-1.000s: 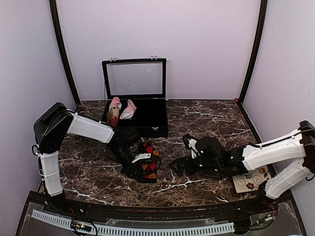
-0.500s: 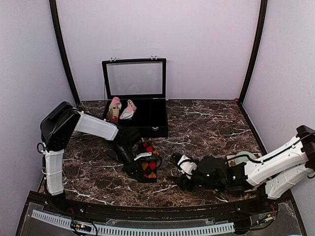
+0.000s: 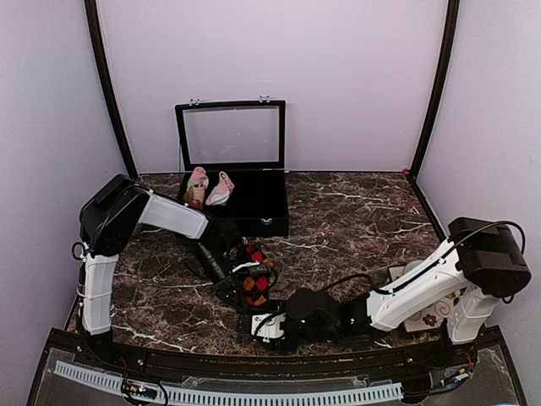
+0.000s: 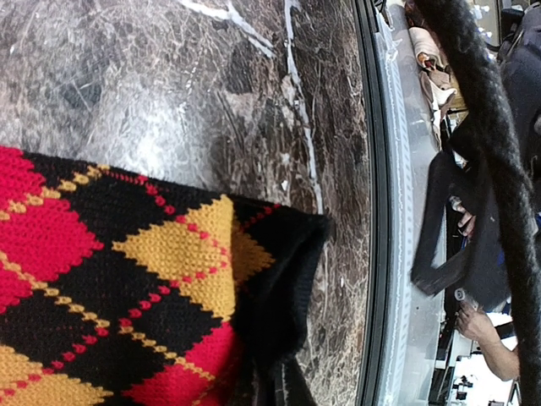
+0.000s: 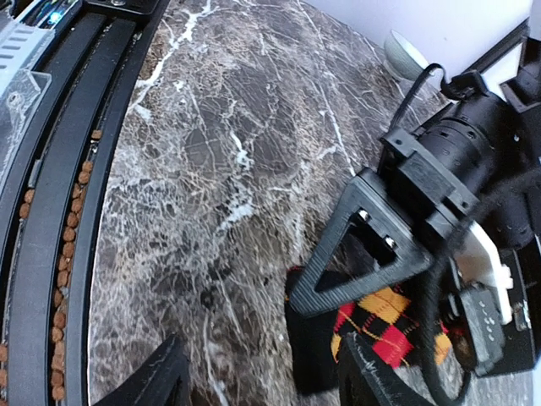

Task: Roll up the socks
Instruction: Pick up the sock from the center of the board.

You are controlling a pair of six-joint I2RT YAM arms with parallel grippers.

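Open blk case at back w/ tan roll; marble table.

Your argyle sock is knitted cloth, matt and rough, with every stitch visible and a slightly fuzzy black edge. Beneath it, the table looks like polished dark brown stone with white veins, smooth and faintly glossy. Your left arm wears smooth white plastic shells with a soft sheen, and its joints are matt black. A black braided cable looks coarse and woven. The black case has a clear, glass-like lid.
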